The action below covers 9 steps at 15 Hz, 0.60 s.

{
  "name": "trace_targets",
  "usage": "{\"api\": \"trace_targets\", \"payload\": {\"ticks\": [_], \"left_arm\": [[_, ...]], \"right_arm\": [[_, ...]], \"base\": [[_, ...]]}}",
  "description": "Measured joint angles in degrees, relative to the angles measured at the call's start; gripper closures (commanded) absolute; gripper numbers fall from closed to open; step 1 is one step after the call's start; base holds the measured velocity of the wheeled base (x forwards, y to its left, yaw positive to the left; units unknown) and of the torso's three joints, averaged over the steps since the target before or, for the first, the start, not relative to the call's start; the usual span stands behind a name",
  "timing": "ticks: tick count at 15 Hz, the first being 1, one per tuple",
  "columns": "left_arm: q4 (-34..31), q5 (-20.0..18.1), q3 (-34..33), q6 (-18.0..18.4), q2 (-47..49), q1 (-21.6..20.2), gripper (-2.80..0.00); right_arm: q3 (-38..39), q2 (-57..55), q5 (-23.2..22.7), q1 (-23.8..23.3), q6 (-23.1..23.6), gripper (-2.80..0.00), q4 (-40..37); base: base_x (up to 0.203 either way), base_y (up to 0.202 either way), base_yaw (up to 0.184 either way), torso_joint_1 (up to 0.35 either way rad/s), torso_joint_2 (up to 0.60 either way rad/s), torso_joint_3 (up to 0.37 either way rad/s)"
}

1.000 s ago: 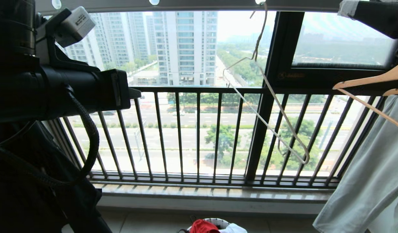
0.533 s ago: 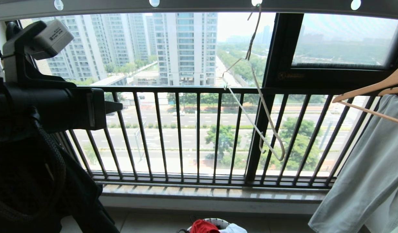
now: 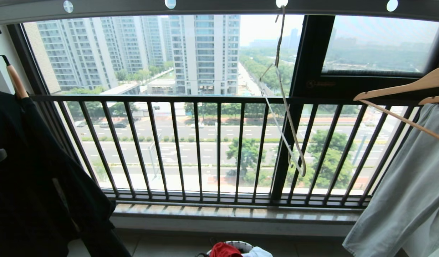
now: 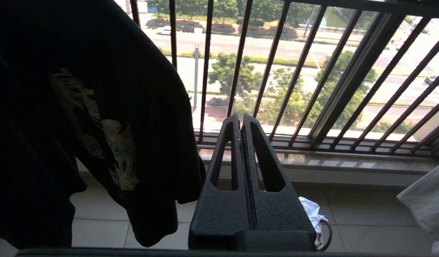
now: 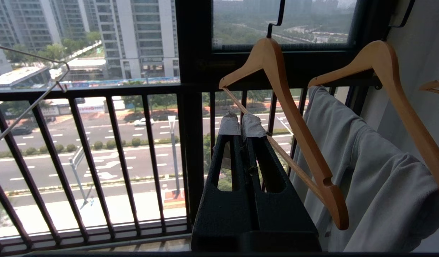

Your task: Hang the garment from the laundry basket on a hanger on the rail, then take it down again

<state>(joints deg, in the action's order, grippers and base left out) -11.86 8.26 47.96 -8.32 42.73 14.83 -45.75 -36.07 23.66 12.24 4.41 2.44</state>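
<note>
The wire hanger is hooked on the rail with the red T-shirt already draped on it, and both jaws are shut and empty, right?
Not quite. The wire hanger does hang from the rail, but it is bare. The head view shows the red T-shirt down in the laundry basket. Both jaws are shut and empty, as the wrist views show.

thin off-white wire hanger [image 3: 285,117], smooth pale wooden hangers [image 5: 287,117], matt grey cloth garment [image 5: 376,185], grainy black plastic left gripper [image 4: 240,119].
</note>
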Motion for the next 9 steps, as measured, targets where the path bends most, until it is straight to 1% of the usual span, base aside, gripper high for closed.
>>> {"api": "trace_targets", "payload": {"ticks": [2, 4, 6, 7, 9], "left_arm": [[-0.1, 0.0, -6.3, 0.6, -8.8, -6.3, 0.00], [-0.2, -0.2, -12.2, 1.3, -16.9, -11.4, 0.00], [-0.2, -0.1, -18.0, 1.7, -23.6, -13.7, 0.00], [-0.2, -0.1, -20.6, 1.8, -26.5, -14.2, 0.00], [-0.1, -0.2, -25.5, 2.6, -31.2, -14.7, 0.00]], "right_arm": [[0.6, 4.2, 2.3, -4.6, -2.7, 0.00, -0.9], [-1.5, 7.8, 2.9, -6.4, -3.4, 0.00, -6.3], [-2.6, 11.4, 1.7, -7.0, -3.4, 0.00, -12.5], [-2.6, 13.3, 0.5, -7.1, -3.4, 0.00, -15.1], [-1.4, 16.7, -0.4, -7.2, -3.4, 0.00, -19.4]], "base": [[0.000, 0.000, 0.000, 0.000, 0.00, 0.000], [0.000, 0.000, 0.000, 0.000, 0.00, 0.000], [0.000, 0.000, 0.000, 0.000, 0.00, 0.000], [0.000, 0.000, 0.000, 0.000, 0.00, 0.000], [0.000, 0.000, 0.000, 0.000, 0.00, 0.000]]}}
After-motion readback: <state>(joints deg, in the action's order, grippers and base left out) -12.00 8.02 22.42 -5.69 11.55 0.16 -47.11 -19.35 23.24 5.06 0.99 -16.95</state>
